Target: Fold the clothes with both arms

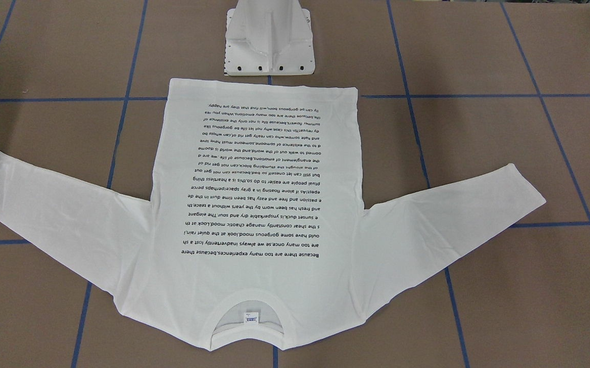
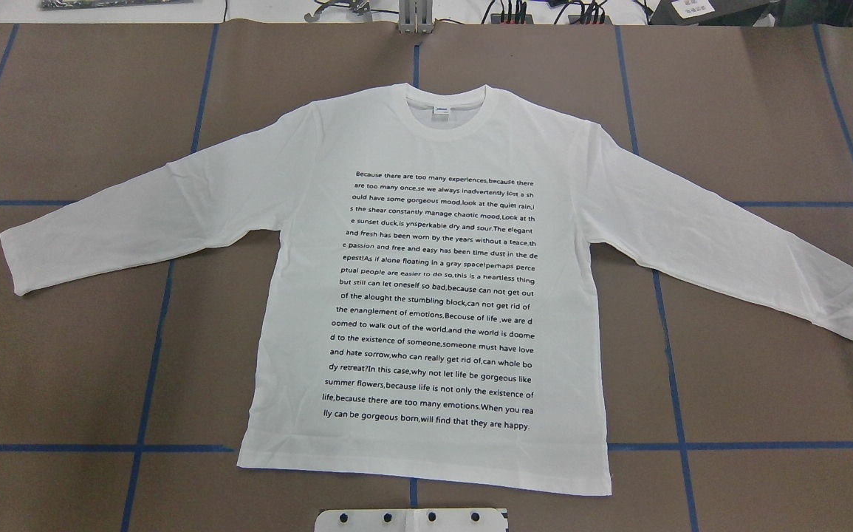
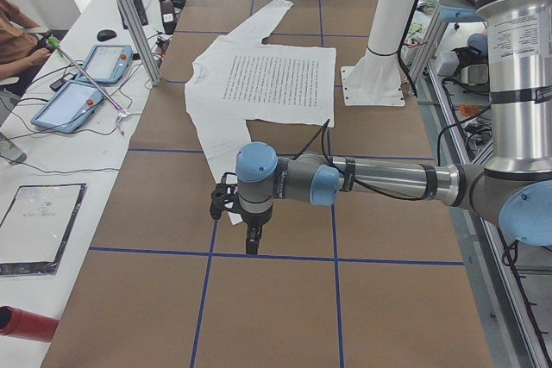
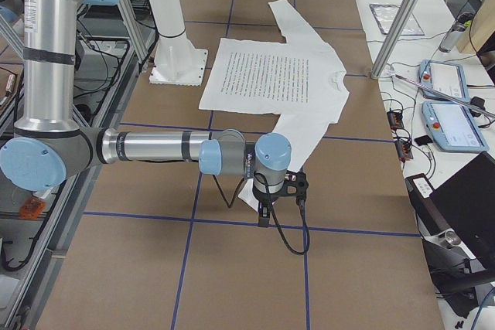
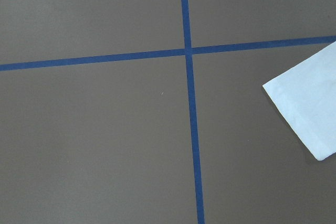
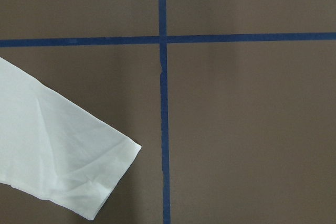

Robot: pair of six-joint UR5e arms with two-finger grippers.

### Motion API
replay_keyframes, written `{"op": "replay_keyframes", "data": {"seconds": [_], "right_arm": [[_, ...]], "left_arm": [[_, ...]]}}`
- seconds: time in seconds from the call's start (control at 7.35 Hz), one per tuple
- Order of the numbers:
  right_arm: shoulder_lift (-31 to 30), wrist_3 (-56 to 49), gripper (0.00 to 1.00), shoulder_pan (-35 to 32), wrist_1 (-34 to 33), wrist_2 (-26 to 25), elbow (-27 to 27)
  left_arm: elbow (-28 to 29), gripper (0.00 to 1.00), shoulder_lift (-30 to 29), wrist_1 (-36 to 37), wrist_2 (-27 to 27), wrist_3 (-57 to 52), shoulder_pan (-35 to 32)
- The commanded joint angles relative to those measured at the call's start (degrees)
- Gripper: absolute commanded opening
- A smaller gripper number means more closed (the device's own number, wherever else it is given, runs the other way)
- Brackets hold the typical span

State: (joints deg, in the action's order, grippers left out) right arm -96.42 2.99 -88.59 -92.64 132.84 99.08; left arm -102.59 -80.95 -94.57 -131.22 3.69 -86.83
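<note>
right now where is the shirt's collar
In the overhead view the collar sits at the far middle of the table, opposite the white pedestal base by the T-shirt's hem.

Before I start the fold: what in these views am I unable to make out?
1. Black two-finger left gripper and right gripper: only in the side views, small; open or shut unclear.
2. Small collar label of the white long-sleeved T-shirt: print too small, overhead and front views.
3. White metal pedestal base: cut off by frame edges, same views.
</note>
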Motion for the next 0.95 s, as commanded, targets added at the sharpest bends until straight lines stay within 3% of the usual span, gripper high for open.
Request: {"op": "replay_keyframes", "data": {"seconds": [0.0, 0.54, 0.82], "right_arm": [[-0.1, 0.0, 1.0, 0.0, 0.0, 0.0, 0.2], [0.8, -0.1, 1.0, 0.7, 0.4, -0.3, 0.6], [1.7, 0.1, 1.0, 3.7, 7.2, -0.3, -0.2]], "left_arm": [[-0.1, 1.0, 0.1, 0.0, -0.2, -0.1, -0.1], [0.2, 1.0, -1.0, -0.9, -0.6, -0.1, 0.1], [-0.5, 1.0, -3.2, -0.6, -0.6, 0.2, 0.7]]}}
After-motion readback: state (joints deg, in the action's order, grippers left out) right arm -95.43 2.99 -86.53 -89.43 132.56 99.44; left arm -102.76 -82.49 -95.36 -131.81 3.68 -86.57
